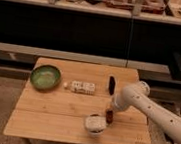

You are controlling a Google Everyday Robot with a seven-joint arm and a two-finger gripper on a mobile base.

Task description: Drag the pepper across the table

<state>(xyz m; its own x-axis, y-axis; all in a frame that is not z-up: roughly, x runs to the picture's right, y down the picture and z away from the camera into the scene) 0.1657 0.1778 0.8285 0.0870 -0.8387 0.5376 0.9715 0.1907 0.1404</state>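
Observation:
The table [52, 116] is a square light-wood top with plank seams. My white arm reaches in from the right, and my gripper [109, 112] points down at the table's front right, just right of a white bowl [95, 124]. A small dark-red shape, the pepper [109, 118], shows right under the gripper tip. I cannot tell whether the gripper holds it or only touches it.
A green bowl [45, 77] stands at the back left. A white-labelled bottle [83, 87] lies mid-table. A short black oblong object [111, 84] lies left of my arm's elbow [131, 95]. Dark shelving stands behind the table.

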